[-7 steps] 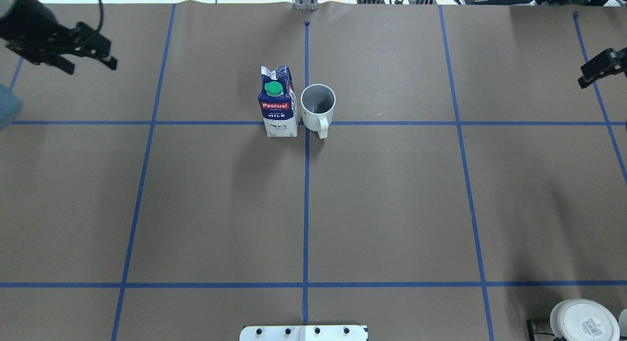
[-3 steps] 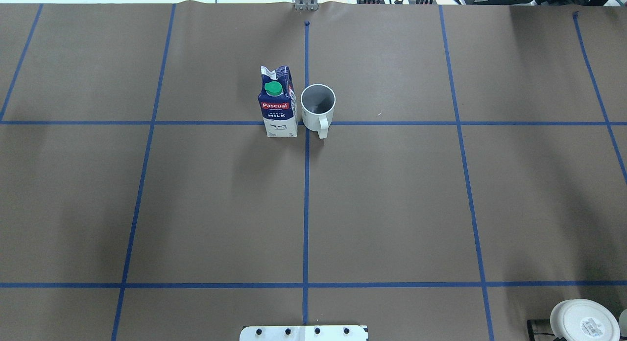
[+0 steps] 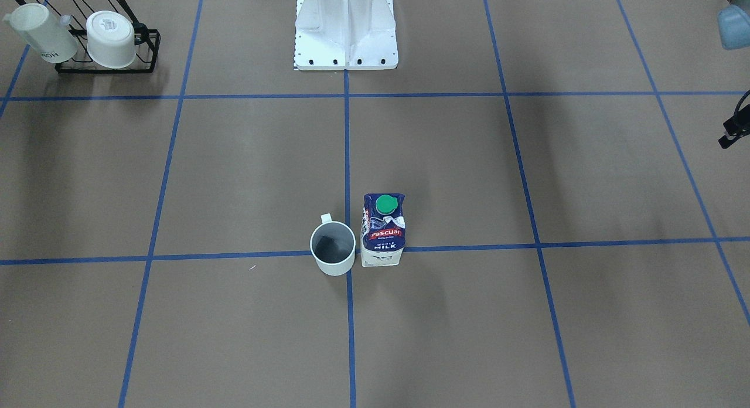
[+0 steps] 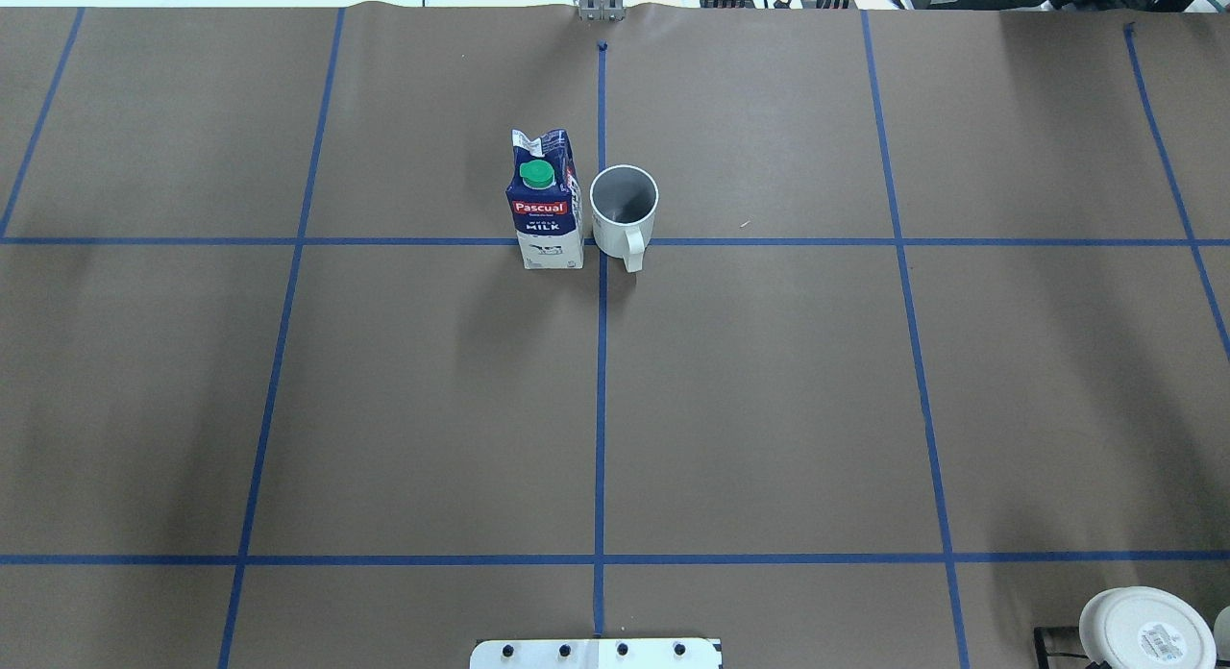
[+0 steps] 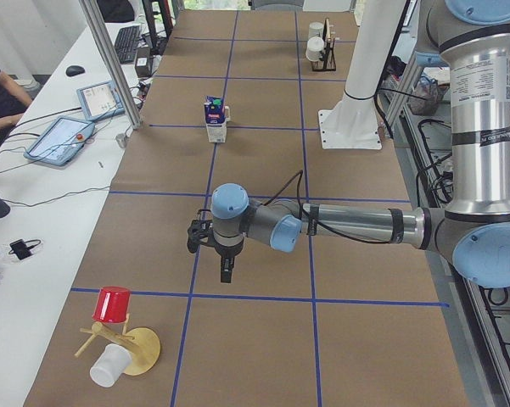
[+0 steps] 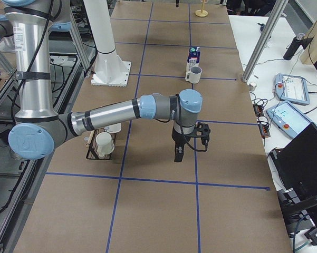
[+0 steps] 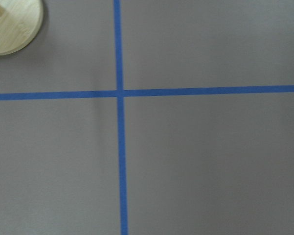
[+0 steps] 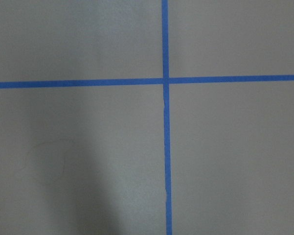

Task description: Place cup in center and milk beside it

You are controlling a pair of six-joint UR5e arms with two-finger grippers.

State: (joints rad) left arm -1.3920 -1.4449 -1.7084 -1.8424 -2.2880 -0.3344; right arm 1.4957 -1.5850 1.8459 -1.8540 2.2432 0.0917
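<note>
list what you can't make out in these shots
- left gripper, right gripper: the wrist views show no fingers.
- cup: in exterior left, nearly hidden behind the milk.
- rack cup: overhead, cut off by the bottom edge.

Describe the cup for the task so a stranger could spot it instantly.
On the brown table, find where the centre blue tape line crosses the far one. The cup stands there, right of the milk carton in the overhead view: short, plain white, grey inside, small handle.
</note>
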